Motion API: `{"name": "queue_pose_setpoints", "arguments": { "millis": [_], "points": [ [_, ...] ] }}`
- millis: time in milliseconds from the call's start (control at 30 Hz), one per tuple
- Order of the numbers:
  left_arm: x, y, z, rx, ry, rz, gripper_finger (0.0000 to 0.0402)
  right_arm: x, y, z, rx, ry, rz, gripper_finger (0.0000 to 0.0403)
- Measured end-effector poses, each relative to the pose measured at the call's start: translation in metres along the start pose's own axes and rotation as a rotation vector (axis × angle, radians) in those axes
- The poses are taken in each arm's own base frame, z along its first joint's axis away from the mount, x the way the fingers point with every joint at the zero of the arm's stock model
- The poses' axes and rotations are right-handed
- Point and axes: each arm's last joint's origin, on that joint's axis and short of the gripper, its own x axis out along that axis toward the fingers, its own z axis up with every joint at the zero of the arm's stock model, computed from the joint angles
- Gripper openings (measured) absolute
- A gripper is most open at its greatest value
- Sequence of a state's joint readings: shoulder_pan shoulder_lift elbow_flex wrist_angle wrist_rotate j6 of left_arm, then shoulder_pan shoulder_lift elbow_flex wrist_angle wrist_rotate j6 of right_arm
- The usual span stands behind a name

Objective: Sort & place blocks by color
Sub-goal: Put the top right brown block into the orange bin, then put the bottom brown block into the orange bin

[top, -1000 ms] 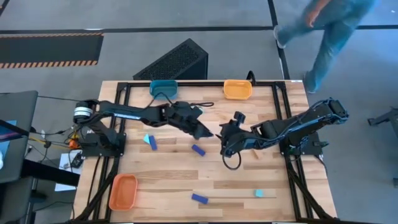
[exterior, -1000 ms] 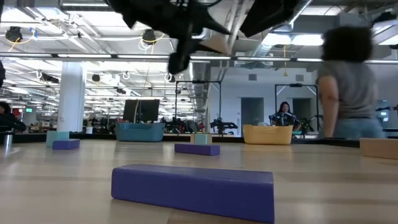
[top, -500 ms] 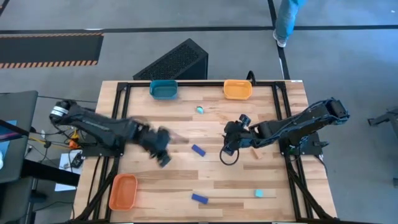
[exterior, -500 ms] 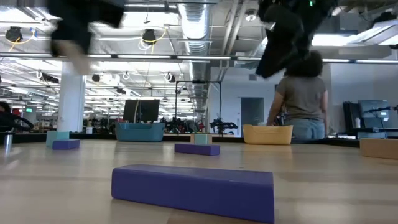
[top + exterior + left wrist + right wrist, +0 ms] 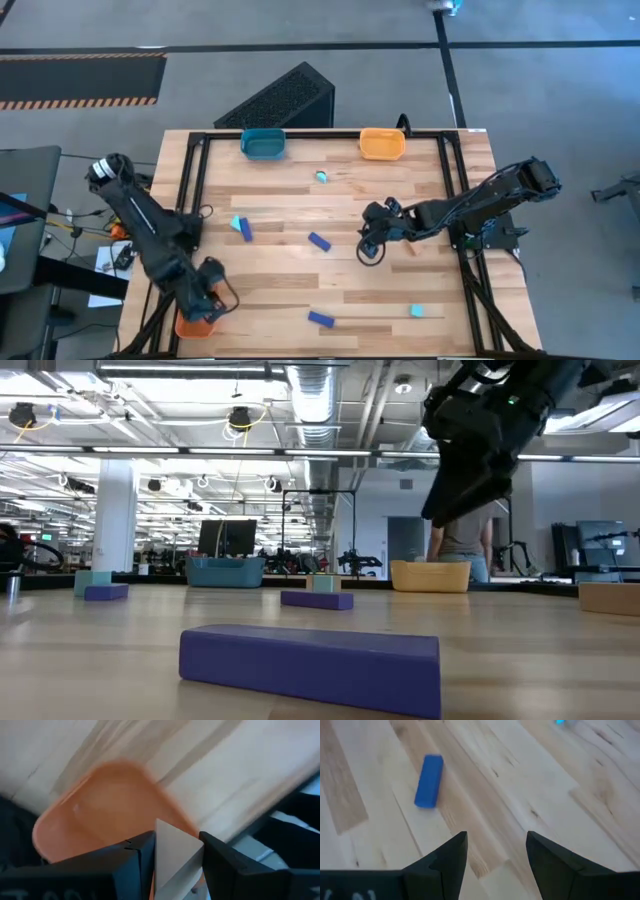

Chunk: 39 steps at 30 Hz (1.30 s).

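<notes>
My left gripper (image 5: 205,300) hovers over the orange tray (image 5: 196,312) at the table's near left corner, shut on a pale tan block (image 5: 174,854). My right gripper (image 5: 372,236) is open above the middle of the table, just right of a dark blue bar (image 5: 319,241), which lies flat ahead of the fingers (image 5: 429,787). Another blue bar (image 5: 246,231) lies beside a cyan chunk (image 5: 237,223). A third blue bar (image 5: 321,319) and a cyan chunk (image 5: 416,311) lie near the near edge. One more cyan chunk (image 5: 321,176) lies toward the far side. My left gripper pinches the pale tan block between its two fingers, on two opposite faces (image 5: 162,851). The fingers point down over the orange tray (image 5: 95,815). The block is lifted clear, and its front edge sticks out past the fingertips.
A teal tray (image 5: 263,143) and a yellow-orange tray (image 5: 382,143) stand at the far edge. A tan piece (image 5: 610,598) lies at the right in the low view. A black frame runs round the table. Bare wood lies between the scattered blocks.
My left arm has swung fast from the table's middle toward the near left corner and now hangs over the orange tray. The cyan chunk near the far side came into sight once the arm left. A person beyond the far edge has walked out of the high view.
</notes>
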<state>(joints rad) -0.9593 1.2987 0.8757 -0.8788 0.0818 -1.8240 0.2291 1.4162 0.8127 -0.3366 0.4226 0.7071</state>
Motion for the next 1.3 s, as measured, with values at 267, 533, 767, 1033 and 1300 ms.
{"name": "queue_pose_setpoints", "arguments": {
  "millis": [267, 533, 767, 1033, 1300],
  "points": [
    [0.029, 0.017, -0.003, -0.081, 0.028, 0.086, 0.0116, -0.002, 0.008, 0.003, 0.025, -0.015, 0.103, 0.0224],
    [0.034, 0.022, 0.0, -0.09, 0.064, 0.122, 0.0188, -0.004, 0.008, -0.006, 0.02, 0.04, 0.075, 0.0223],
    [0.031, 0.022, 0.004, -0.085, 0.273, 0.193, 0.0235, -0.002, 0.003, -0.006, 0.024, 0.061, 0.037, 0.0223],
    [0.003, 0.009, 0.015, -0.035, 0.17, 0.199, 0.0237, -0.014, -0.022, 0.018, 0.051, -0.005, 0.018, 0.0223],
    [-0.028, 0.0, 0.052, 0.022, -0.155, 0.181, 0.0238, -0.055, -0.081, 0.043, 0.107, -0.078, -0.091, 0.0223]
  ]
}}
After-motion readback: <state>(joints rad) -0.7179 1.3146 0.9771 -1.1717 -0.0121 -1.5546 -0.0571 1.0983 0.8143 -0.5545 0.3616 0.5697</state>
